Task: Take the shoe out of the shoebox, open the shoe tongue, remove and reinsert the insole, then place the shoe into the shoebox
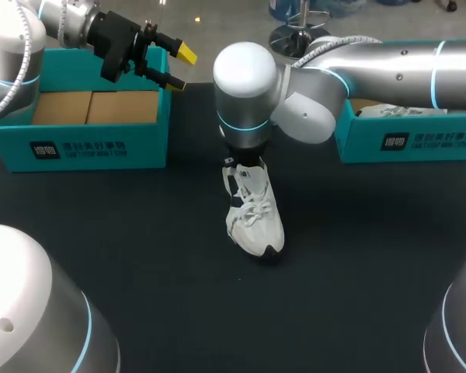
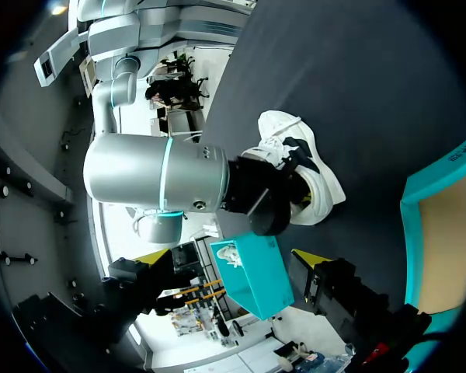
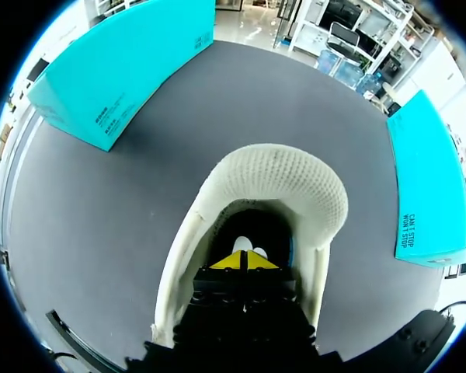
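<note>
Standing upright on its sole near the middle of the dark table point(image 1: 140, 233) is the white shoe point(image 1: 256, 217), toe towards the near edge and laces loose over the tongue. It is outside both boxes and well apart from each.

Right arm: it comes in from the right and bends straight down over the heel end. The right gripper point(image 3: 242, 263) is lowered into the shoe's opening, inside the padded collar. Its yellow tips are pressed close together. A small pale shape shows just ahead of them in the dark interior, and I cannot tell whether anything is pinched between the tips.

Left arm: the left gripper point(image 1: 180, 67) hangs in the air above the far right corner of the teal shoebox point(image 1: 78, 144), touching nothing. Its fingers are spread wide with nothing between them. The box's brown cardboard floor is bare.

A second teal box point(image 1: 404, 140) sits at the table's right, partly behind the right arm, with something white inside.
</note>
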Tool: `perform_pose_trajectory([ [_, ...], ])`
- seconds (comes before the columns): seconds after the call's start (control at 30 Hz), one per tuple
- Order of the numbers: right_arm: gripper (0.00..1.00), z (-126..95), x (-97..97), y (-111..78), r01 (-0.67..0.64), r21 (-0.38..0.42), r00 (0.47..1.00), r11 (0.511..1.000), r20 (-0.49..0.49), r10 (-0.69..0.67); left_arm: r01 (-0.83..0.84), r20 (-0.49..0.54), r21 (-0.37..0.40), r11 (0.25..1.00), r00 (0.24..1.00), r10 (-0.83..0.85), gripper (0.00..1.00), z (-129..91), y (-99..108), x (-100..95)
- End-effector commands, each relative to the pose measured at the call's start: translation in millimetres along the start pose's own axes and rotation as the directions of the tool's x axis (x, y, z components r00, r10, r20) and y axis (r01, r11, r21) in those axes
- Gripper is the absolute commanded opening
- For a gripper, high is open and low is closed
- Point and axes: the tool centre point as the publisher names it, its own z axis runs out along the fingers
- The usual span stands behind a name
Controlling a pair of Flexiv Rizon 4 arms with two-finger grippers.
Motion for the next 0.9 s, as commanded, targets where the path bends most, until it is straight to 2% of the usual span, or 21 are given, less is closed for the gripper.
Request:
perform_pose_trajectory([
  [0.03,0.0,-15.4,-1.6,-4.5,-0.005,-0.014,1.0,1.0,0.021,0.005,-0.001,-0.001,0.002,1.0,1.0,0.001,1.0,-0.2,0.3,0.2],
  [0.2,0.0,-28.1,-4.5,-7.8,-0.025,0.034,0.999,0.999,-0.023,0.026,-0.001,-0.001,0.002,1.0,1.0,0.001,1.0,-0.2,0.3,0.2],
  [0.43,0.0,-47.4,-4.6,-9.9,-0.071,0.06,0.995,0.996,-0.061,0.074,-0.001,-0.001,0.002,1.0,1.0,0.001,1.0,-0.2,0.3,0.2],
  [0.5,0.0,-51.4,-4.8,-8.8,-0.094,0.112,0.989,0.989,-0.107,0.106,-0.001,-0.001,0.002,1.0,1.0,0.001,1.0,-0.2,0.3,0.2],
  [0.53,0.0,-52.2,-5.3,-9.5,-0.106,0.167,0.981,0.98,-0.141,0.13,-0.001,-0.001,0.002,1.0,1.0,0.001,1.0,-0.2,0.3,0.2],
  [0.83,0.0,-63.5,-2.3,-10.6,-0.122,0.265,0.969,0.956,-0.177,0.172,-0.001,-0.001,0.002,1.0,1.0,0.001,1.0,-0.2,0.3,0.2],
  [0.9,0.0,-65.8,-2.1,-12.0,-0.128,0.316,0.967,0.94,-0.17,0.189,-0.001,-0.001,0.002,1.0,1.0,0.001,1.0,-0.2,0.3,0.2],
])
